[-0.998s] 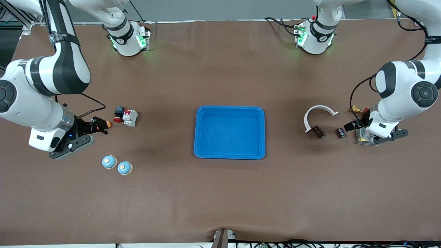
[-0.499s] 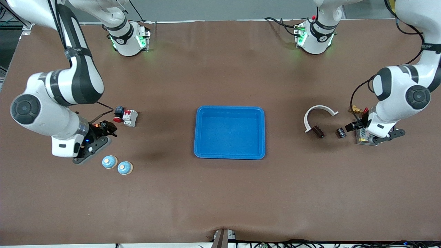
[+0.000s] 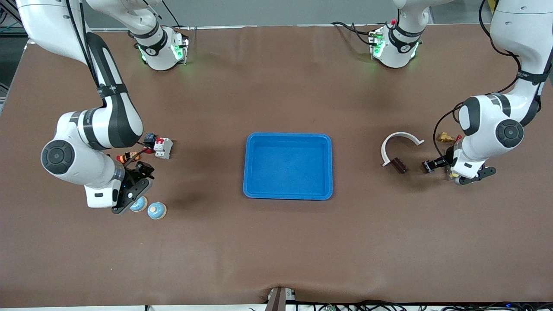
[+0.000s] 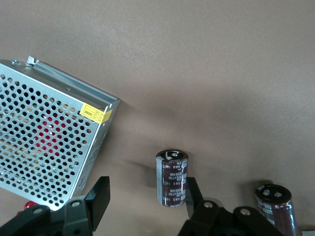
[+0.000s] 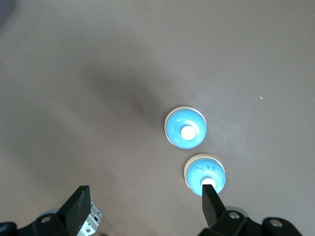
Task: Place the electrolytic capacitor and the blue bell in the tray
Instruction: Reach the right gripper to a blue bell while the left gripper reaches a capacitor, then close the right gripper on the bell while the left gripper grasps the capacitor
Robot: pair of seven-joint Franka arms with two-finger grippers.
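The blue tray (image 3: 288, 136) lies at the table's middle with nothing in it. Two blue bells with cream tops stand toward the right arm's end: one (image 3: 156, 210) (image 5: 185, 127) in plain sight, the other (image 3: 140, 204) (image 5: 204, 173) partly under my right gripper (image 3: 143, 172) (image 5: 145, 204), which hangs open with one fingertip (image 5: 212, 202) over that bell. A dark-red electrolytic capacitor (image 3: 427, 166) (image 4: 172, 178) stands between the open jaws of my left gripper (image 3: 433, 164) (image 4: 146, 196), close against one finger (image 4: 193, 194). A second capacitor (image 3: 398, 165) (image 4: 275, 201) stands beside it.
A perforated metal box (image 4: 49, 147) sits under the left wrist. A white curved piece (image 3: 402, 137) and a brass part (image 3: 445, 138) lie nearby. Toward the right arm's end are a white-and-red breaker (image 3: 163, 147), a red button switch (image 3: 149, 140) and a small orange part (image 3: 127, 156).
The right arm swung toward the front camera, bringing its gripper over the blue bells. The left gripper shifted to the capacitor and its jaws have narrowed.
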